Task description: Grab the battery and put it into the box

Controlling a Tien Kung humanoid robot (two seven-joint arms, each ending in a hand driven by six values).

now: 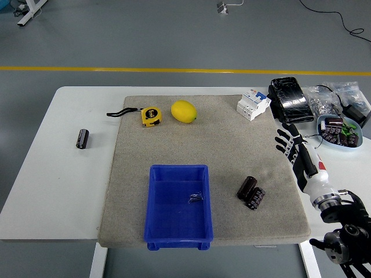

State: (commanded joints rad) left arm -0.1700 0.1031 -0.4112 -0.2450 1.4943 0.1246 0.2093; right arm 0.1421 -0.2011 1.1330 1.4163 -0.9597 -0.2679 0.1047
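Head view: right robot hand (291,146) fingers spread, empty, hovers right of mat (243,156); batteries (251,193) beside box (178,204), within short reach.

You've got a grey floor (174,40) behind the white worktop (69,174), w/ a yellow line (145,69) running straight across it. A black cable (339,20) snakes over the floor top right; white furniture legs (26,11) show top left. A beige mat (232,156) covers the worktop's middle. Light is even, no hard shadows.
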